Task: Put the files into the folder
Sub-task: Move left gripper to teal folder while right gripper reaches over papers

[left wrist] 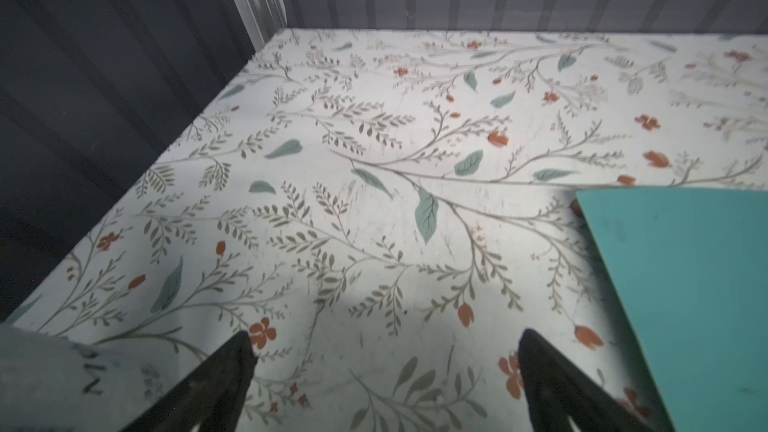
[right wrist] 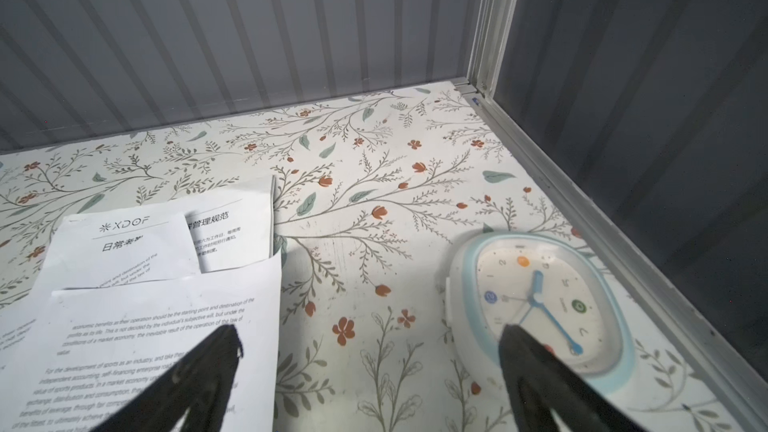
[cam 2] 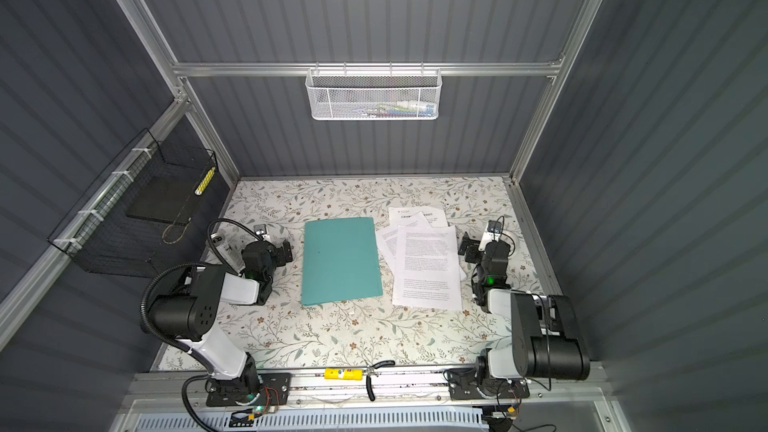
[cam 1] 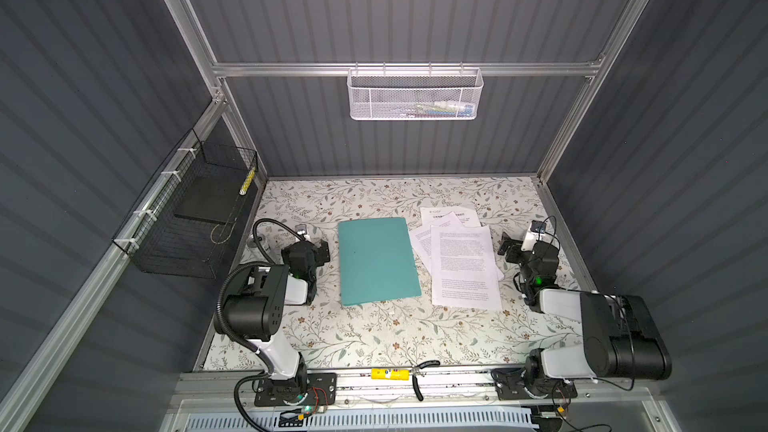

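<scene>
We see the folder (cam 1: pixel 377 261) lying closed and flat in the middle of the table (cam 1: pixel 374 338), teal cover up. Just to its right, the files (cam 1: pixel 465 268) sit fanned in a loose, overlapping pile, the headed sheet farthest back. None of them is in the folder yet. Our left claw (left wrist: pixel 386 338) hovers wide open over bare table, just left of the folder, holding nothing. Our right claw (right wrist: pixel 370 332) is spread wide too and empty. One finger is over the files' right edge, the other over a clock (right wrist: pixel 540 305) lying face up near the right wall. Both arms sit low, flanking the pair.
</scene>
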Controlling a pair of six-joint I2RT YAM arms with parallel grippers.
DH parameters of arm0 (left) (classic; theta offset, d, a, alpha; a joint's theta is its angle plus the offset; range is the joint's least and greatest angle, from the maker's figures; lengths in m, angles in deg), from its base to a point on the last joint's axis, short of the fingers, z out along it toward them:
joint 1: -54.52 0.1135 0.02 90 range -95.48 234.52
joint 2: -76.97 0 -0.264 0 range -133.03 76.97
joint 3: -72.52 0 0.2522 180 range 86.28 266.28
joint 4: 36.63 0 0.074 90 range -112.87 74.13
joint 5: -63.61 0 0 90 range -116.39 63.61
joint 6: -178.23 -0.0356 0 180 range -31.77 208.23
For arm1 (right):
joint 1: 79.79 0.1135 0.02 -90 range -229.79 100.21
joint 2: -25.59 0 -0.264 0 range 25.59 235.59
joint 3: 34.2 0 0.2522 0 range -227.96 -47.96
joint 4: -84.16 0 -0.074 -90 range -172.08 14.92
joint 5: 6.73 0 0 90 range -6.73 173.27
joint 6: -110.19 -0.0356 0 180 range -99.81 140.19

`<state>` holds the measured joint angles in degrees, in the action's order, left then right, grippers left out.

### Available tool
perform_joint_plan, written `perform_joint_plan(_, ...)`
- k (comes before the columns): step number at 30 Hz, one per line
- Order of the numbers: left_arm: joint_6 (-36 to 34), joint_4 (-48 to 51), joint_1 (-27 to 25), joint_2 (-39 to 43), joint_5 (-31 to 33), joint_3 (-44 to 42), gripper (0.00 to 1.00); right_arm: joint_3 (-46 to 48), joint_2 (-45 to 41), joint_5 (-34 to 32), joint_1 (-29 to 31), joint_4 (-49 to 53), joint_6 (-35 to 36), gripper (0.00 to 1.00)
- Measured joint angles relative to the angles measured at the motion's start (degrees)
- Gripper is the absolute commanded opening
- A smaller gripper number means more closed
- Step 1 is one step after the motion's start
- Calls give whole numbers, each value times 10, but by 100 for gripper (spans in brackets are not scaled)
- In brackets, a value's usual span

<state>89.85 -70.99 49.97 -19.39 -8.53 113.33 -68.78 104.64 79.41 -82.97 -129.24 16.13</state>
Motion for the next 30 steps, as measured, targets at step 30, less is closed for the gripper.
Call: perform_joint_plan(30,400,622,-278,324,25,136,100,-186,-197,99,201,492,-221,99)
